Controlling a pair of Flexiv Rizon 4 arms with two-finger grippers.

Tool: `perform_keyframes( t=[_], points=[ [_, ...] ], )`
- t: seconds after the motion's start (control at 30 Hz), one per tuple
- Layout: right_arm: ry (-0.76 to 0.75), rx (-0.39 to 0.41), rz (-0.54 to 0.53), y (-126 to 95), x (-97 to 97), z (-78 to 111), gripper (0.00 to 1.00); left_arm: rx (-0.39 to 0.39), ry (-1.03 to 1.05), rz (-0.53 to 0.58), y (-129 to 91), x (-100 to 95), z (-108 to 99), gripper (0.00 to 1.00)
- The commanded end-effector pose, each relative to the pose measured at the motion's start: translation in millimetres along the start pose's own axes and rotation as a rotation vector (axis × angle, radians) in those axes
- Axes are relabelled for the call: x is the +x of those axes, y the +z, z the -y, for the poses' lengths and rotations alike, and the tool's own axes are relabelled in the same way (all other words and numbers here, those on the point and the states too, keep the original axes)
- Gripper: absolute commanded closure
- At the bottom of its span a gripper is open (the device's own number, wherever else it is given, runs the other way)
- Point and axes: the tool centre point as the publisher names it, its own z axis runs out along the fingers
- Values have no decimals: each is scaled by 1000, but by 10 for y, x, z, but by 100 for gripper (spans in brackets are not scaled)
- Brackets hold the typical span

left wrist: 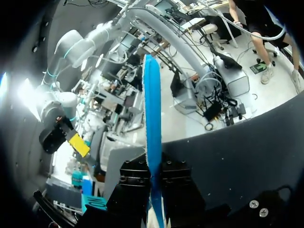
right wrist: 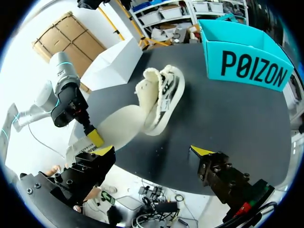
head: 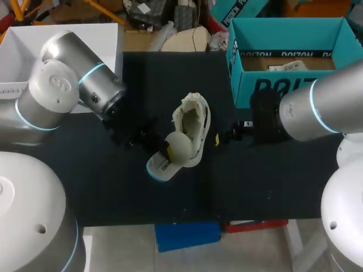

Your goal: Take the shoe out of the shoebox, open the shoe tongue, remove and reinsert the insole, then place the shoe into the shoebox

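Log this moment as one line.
shoe: on table, outside shoebox | insole: gripped by left end effector | right end effector: open, empty

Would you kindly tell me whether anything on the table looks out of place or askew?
The insole is out of its seat, pinched edge-on in the left gripper, blue underside showing, one end against the shoe, which stands upright on its sole. Nothing else stands out.

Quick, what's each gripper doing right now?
Left gripper: closed on the insole.
Right gripper: open, holding nothing.
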Motion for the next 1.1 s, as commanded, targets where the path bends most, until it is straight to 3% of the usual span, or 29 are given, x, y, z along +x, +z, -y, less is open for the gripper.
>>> perform_keyframes(
  t=[0.03, 0.2, 0.93, 1.1],
  points=[
    [1, -2, 19, 11, 25, 2, 0, 54, 6, -30, 120, -34, -282, 100],
    [1, -2, 19, 11, 25, 2, 0, 43, -21, -43, 193, -18, -525, 100],
    [1, -2, 19, 11, 25, 2, 0, -31, -22, 30, 127, 5, -1518, 100],
    [1, -2, 19, 11, 25, 2, 0, -58, -24, 29, 105, -37, -1651, 100]
  ],
)
